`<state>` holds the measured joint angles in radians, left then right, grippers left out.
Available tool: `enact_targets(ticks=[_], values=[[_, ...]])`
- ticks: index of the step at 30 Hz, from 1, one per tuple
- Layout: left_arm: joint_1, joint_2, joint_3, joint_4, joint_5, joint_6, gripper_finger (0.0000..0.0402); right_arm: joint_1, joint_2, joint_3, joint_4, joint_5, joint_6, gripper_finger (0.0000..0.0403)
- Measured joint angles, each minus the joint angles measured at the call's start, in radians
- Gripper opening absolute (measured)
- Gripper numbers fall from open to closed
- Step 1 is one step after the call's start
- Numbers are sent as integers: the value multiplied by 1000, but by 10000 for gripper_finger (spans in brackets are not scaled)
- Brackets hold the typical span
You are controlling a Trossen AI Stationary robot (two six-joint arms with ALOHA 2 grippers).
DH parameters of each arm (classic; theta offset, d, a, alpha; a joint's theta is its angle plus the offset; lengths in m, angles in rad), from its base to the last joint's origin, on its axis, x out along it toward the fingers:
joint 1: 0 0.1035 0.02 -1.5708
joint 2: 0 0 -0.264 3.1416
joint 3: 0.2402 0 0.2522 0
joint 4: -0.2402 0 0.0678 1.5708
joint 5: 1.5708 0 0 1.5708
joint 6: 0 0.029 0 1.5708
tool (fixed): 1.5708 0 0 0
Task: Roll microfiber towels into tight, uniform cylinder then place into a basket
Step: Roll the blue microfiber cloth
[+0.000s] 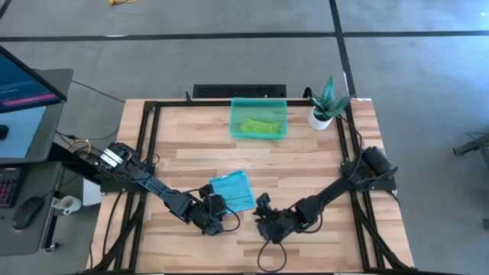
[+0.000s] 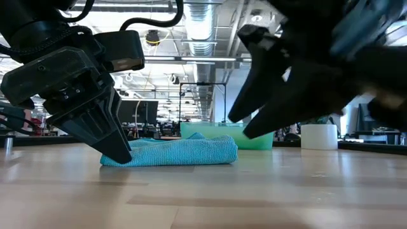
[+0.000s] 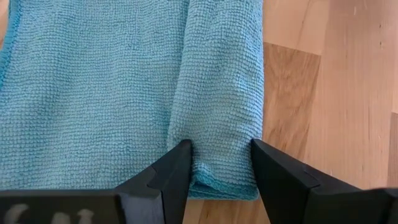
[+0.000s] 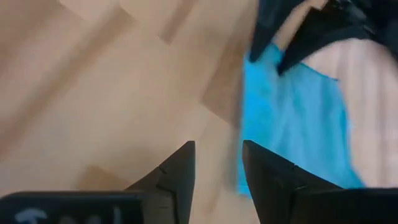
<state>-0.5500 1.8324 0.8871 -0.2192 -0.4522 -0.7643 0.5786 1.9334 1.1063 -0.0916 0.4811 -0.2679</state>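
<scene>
Two towels on view: turquoise towel (image 1: pixel 232 191) lying on the wooden desk (image 1: pixel 306 164) near its front edge, partly rolled, one edge turned into a thick roll (image 3: pixel 221 93); lime green towel (image 1: pixel 260 126) already inside the translucent teal basket (image 1: pixel 258 101) at the far side of the desk, beside a small white pot with a green plant (image 1: pixel 324 109). Left gripper (image 1: pixel 218 216) down at the towel's near end, jaws clamped on the end of the roll, one finger (image 3: pixel 171 177) pressed against each side of it. Right gripper (image 1: pixel 263 208) low over bare wood just beside the towel's right edge, jaws apart with nothing between them, not touching the cloth. Monitor (image 1: pixel 23 92) and mouse (image 1: pixel 29 210) off to the left of the desk.
</scene>
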Motion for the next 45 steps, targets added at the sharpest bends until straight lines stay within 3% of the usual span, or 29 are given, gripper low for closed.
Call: enact_targets(ticks=[4,14,17,23,30,38,45], values=[[0,0,0,1,0,0,160,-23,42,0,29,55,-68,175],[0,0,0,1,1,1,160,-87,84,0,22,93,-53,236],[0,0,0,1,1,1,160,-114,83,0,21,94,-27,239],[0,0,0,1,1,1,160,-161,78,3,-9,-17,87,239],[0,0,0,1,1,21,160,-164,79,4,-22,-24,108,224],[0,0,0,1,1,21,160,-144,46,-4,-73,100,102,241],[0,0,0,0,1,21,160,-106,-20,-3,-121,104,124,258]])
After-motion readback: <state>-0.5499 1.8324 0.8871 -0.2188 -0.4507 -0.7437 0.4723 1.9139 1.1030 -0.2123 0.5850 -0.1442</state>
